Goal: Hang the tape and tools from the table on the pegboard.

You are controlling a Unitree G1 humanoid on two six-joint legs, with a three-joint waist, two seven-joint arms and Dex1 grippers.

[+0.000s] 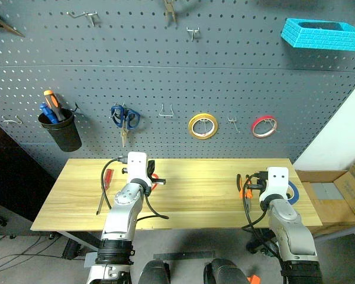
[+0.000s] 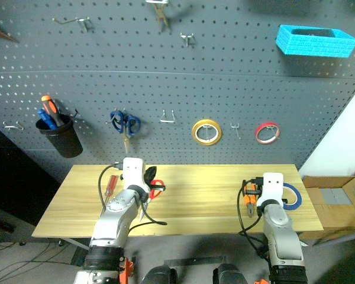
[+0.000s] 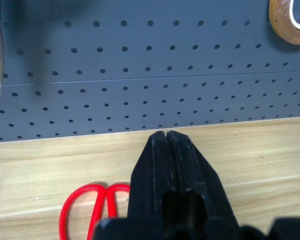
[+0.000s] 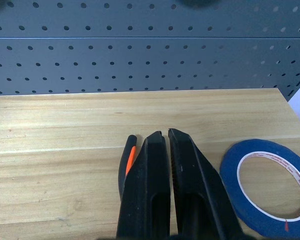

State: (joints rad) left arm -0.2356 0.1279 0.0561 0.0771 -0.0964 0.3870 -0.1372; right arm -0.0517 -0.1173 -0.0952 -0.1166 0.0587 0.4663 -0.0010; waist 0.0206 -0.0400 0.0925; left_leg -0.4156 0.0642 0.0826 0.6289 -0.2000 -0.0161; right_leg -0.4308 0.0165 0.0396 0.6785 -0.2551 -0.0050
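Hovering over the table [image 1: 195, 195], both grippers sat empty with fingers pressed together: left gripper [image 3: 166, 134], right gripper [image 4: 162, 134]. Nothing picked yet, so I judged this the start; next move calls for spreading one gripper and dropping onto a tool. Nearest, on the table: one pliers [image 1: 242, 188] at the right gripper's 9 o'clock, one blue tape [image 4: 270, 187] at its 3 o'clock, one red scissors [image 3: 92, 210] by the left gripper, one red screwdriver [image 1: 105, 188] further left. Beyond, the pegboard [image 1: 165, 65] carried two tape rolls, yellow [image 1: 202, 126] and red [image 1: 264, 126], and one blue scissors [image 1: 125, 117].
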